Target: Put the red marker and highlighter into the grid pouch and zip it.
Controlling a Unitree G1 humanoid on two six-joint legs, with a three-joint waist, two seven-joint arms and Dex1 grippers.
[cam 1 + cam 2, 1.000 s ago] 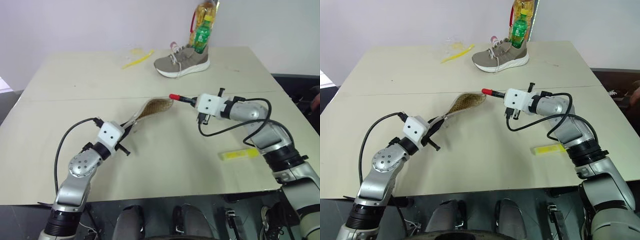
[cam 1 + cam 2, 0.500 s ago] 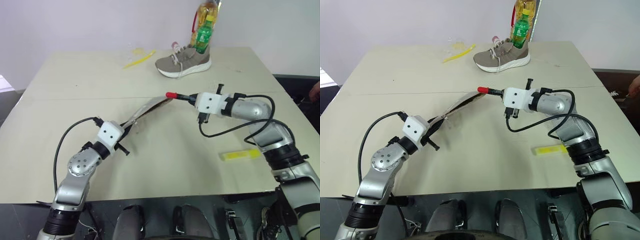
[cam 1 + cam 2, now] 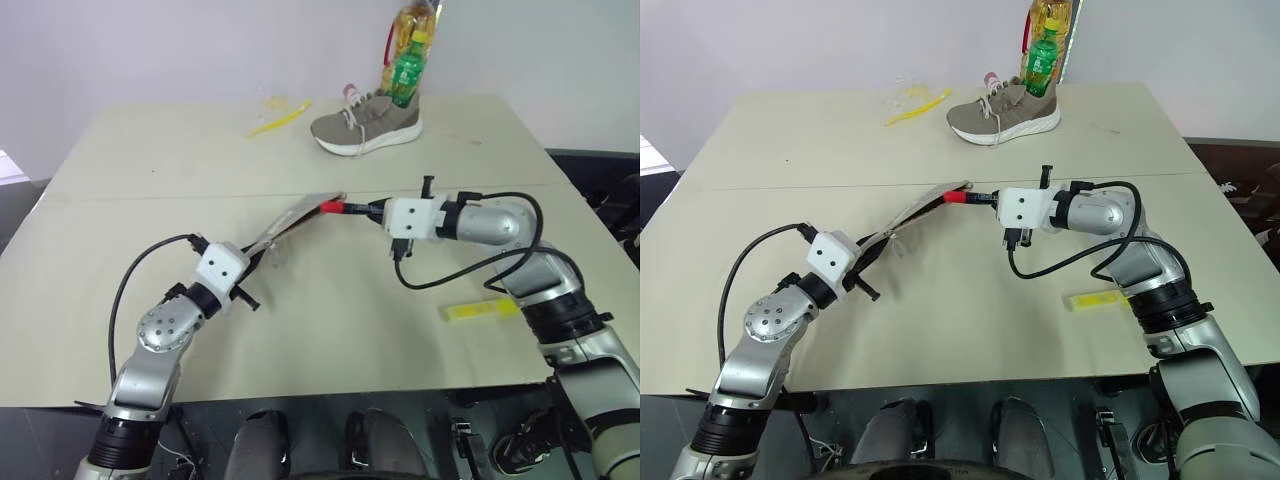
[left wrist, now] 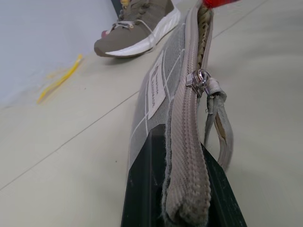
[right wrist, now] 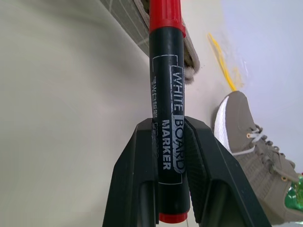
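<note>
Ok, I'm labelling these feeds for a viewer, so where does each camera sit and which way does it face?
Head, both eyes: forward and down over the table; both arms show.
Left wrist: along the left gripper, shut on the grid pouch, toward the shoe.
Right wrist: along the right gripper, shut on the red marker.
Shared: pouch, marker tip and shoe.

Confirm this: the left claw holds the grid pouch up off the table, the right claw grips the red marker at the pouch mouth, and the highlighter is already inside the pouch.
Not quite. The highlighter lies on the table, as the left eye view shows. The left claw does hold the grid pouch, and the right claw grips the red marker at its mouth.
</note>
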